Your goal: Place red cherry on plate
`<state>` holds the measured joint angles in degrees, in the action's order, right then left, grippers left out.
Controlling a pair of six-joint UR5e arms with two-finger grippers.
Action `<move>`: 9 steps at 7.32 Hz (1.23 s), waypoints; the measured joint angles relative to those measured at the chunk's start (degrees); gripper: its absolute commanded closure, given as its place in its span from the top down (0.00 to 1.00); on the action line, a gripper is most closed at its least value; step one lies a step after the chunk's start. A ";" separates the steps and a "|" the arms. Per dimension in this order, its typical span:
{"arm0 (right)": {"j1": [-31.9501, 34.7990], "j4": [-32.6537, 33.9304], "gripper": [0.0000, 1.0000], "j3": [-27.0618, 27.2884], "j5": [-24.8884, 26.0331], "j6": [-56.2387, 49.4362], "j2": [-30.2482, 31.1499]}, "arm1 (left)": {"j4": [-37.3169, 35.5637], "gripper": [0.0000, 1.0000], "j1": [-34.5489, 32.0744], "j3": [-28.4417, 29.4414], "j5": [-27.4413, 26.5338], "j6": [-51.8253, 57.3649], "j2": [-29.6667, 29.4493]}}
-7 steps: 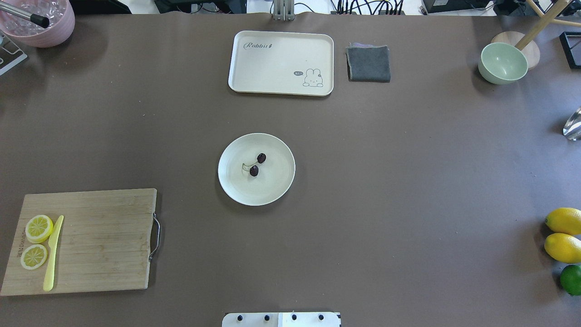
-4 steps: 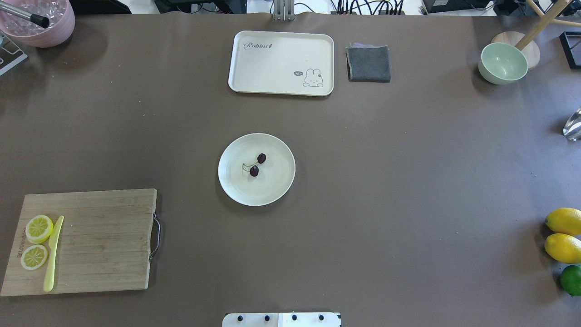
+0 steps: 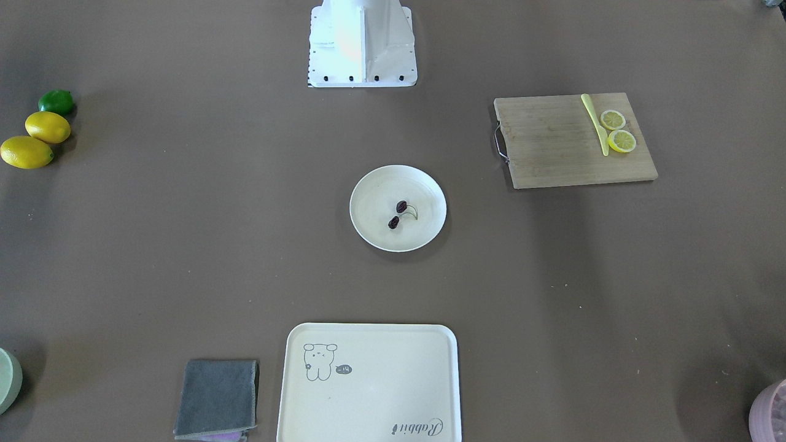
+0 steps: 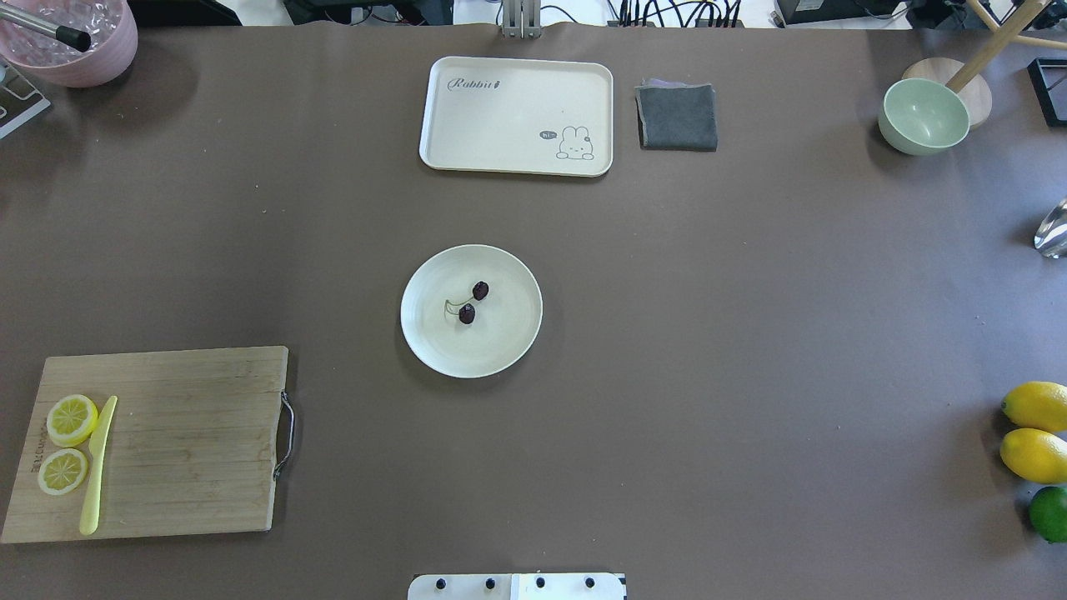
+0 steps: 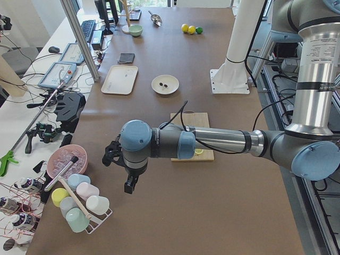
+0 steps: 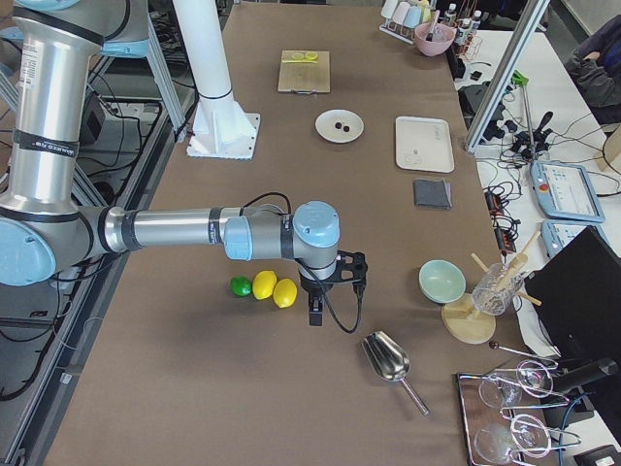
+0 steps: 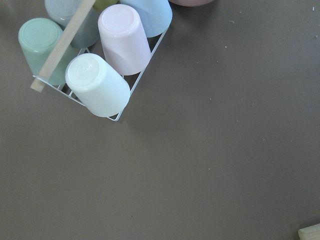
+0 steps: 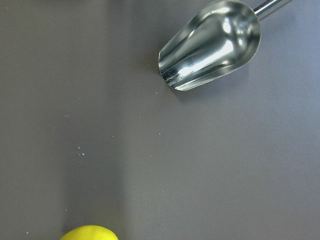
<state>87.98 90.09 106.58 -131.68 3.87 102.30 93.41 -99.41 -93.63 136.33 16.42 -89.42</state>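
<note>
Dark red-purple paired cherries point(image 4: 467, 314) rest inside round cream plate point(image 4: 507, 335), mid-table; task judged complete. Left gripper point(image 5: 129, 186) and right gripper point(image 6: 315, 313) hang well apart from it, both open.

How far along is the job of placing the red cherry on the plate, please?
Done, it seems: the red cherry lies inside the plate, free of any grip. In hand: nothing; the left pincer hangs by the cup rack, the right pincer by the lemons, both far off. Left: nothing visible.
</note>
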 measured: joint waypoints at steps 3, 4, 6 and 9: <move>0.00 0.00 1.00 -0.34 0.02 0.00 -0.13 | 2.80 0.98 2.66 -0.70 0.02 -10.09 2.24; 0.00 0.00 1.00 -0.43 0.04 0.00 -0.15 | 1.93 0.98 4.12 -0.94 0.01 -12.44 2.53; 0.00 0.00 1.00 -0.49 0.10 0.00 -0.18 | 0.36 0.98 5.35 -1.66 0.01 -13.58 3.13; 0.00 0.00 1.00 -0.50 0.11 0.00 -0.12 | 0.08 0.98 5.24 -3.00 -0.09 -13.61 4.86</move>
<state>87.98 90.09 106.08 -131.57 3.87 102.18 93.49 -94.17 -96.63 136.24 2.81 -84.57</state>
